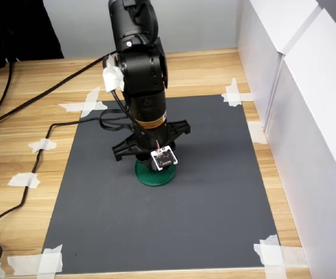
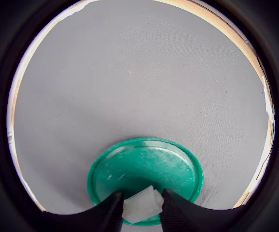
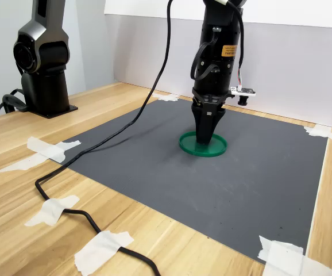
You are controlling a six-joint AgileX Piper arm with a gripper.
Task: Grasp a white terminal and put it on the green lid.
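White terminal (image 2: 142,207): small pale block, clamped between the two dark fingertips of the gripper (image 2: 142,205) in the wrist view, directly over the near edge of the green lid (image 2: 144,166). Gripper: closed on the terminal, pointing straight down with its tips at or just above the lid's surface in the second exterior view; actual contact cannot be told. Green lid: flat on the dark grey mat (image 3: 154,167), partly hidden beneath the arm in both exterior views.
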